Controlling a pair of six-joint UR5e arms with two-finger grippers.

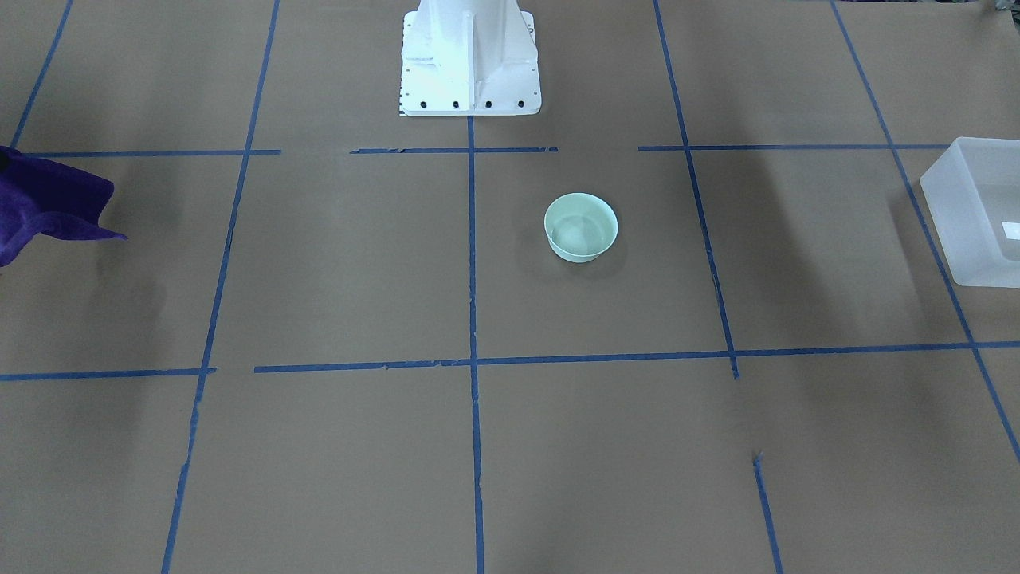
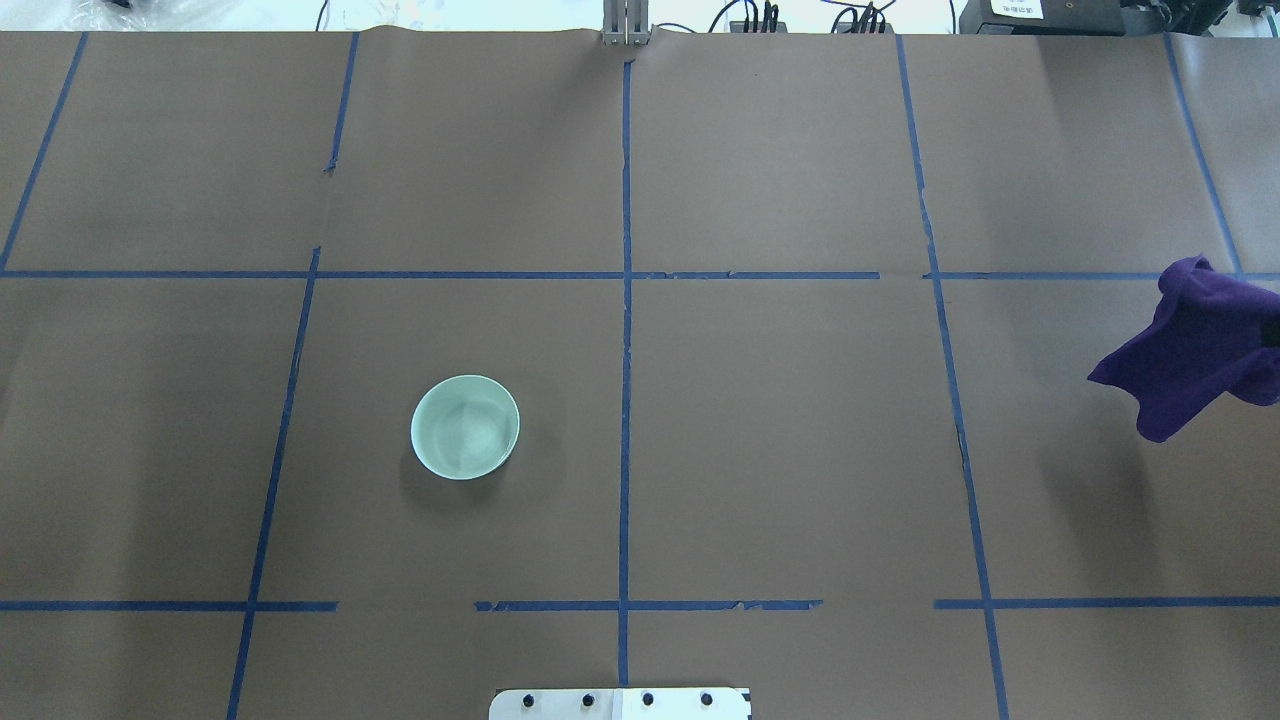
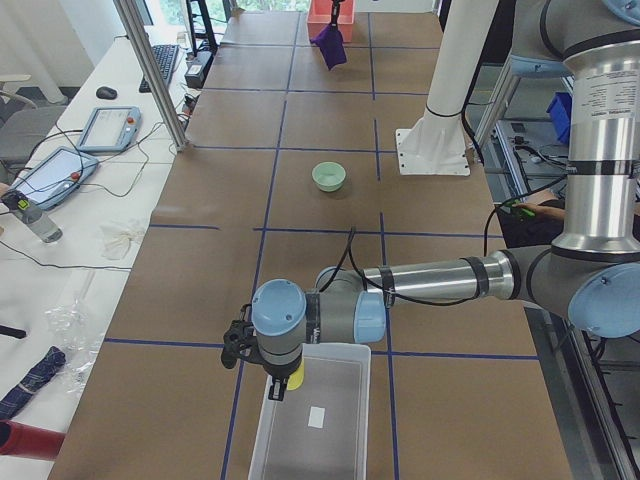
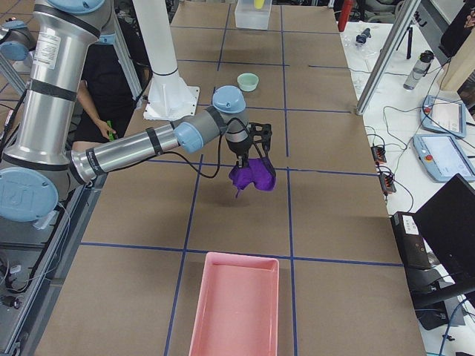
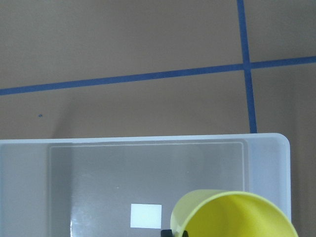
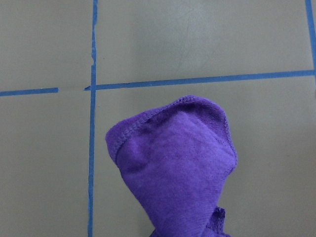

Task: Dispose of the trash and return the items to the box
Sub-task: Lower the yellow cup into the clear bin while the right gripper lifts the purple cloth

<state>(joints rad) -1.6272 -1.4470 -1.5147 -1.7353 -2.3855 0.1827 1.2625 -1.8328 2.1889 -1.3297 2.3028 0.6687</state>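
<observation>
Left gripper (image 3: 284, 388) pinches small tapered yellow plastic cup (image 5: 236, 217) over translucent frosted-white rectangular plastic box (image 5: 266, 144), not yet released. Right gripper (image 4: 256, 157) clamps soft crumpled purple cloth (image 6: 173, 163) above brown paper-covered table (image 2: 800, 450), short of rigid pink rectangular tray (image 4: 236, 304). Smooth round pale mint-green plastic bowl (image 2: 465, 428) sits mid-table, untouched. Judged: nothing deposited yet, roughly halfway.

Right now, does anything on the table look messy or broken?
Nothing is spilled or broken. The green bowl stands upright and empty. Only the blue tape lines look scruffy, with gaps and torn edges. The purple cloth isn't dropped; the right hand holds it.
</observation>
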